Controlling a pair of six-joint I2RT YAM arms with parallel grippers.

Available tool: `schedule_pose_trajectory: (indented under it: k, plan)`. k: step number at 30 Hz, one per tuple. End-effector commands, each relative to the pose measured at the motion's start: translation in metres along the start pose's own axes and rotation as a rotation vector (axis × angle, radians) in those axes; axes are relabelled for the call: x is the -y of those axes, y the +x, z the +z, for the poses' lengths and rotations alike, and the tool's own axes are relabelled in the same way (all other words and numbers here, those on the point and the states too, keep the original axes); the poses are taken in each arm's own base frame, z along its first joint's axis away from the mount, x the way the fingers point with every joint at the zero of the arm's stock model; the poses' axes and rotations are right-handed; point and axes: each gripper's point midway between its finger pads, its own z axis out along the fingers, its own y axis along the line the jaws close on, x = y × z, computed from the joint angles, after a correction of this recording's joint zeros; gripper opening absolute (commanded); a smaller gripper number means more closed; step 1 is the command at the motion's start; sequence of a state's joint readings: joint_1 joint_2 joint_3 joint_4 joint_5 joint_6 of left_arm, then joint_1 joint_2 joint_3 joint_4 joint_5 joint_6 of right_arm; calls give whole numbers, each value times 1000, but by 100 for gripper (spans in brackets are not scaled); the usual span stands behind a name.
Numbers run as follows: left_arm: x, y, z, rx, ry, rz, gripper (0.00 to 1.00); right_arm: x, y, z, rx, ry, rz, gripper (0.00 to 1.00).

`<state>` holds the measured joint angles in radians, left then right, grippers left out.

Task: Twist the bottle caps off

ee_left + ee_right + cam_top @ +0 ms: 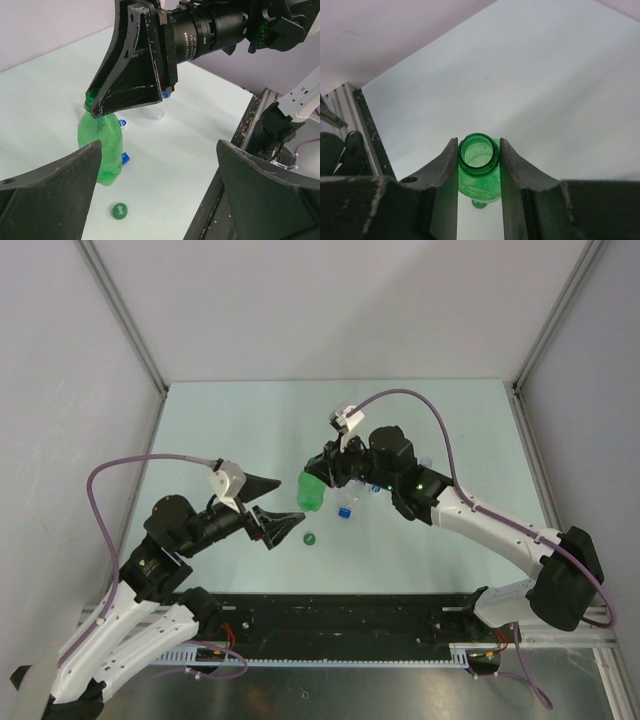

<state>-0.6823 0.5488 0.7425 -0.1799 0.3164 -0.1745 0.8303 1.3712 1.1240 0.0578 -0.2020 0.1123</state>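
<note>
The green bottle (312, 492) has an open mouth with no cap on it. My right gripper (478, 150) is shut on its neck (478, 157), one finger on each side of the rim. The green cap (119, 210) lies loose on the table in front of the bottle (102, 150), also seen in the top view (309, 538). A blue cap (345, 511) shows just right of the green bottle, partly behind it in the left wrist view (125, 158). A clear bottle (152, 112) lies behind, mostly hidden by the right gripper. My left gripper (290, 507) stands open and empty, left of the green bottle.
The black rail along the table's near edge (235, 145) runs on the near side of my left gripper (159, 150). The right arm (480, 520) reaches in from the right over the middle of the pale table (250, 430). Grey walls close off the sides and back.
</note>
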Motion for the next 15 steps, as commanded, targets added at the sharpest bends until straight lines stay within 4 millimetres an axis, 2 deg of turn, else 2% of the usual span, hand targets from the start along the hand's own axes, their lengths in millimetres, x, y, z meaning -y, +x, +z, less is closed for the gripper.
schedule_pose_trajectory:
  k: [1,8,15]
  plan:
    - [-3,-15,-4,32,-25,43,99,1,-18,9,103,10,-10,0]
    - [-6,-13,-4,21,-39,51,100,0,-1,28,103,-5,-7,0]
    - [-9,-13,-7,11,-60,60,99,0,34,56,47,8,-47,0]
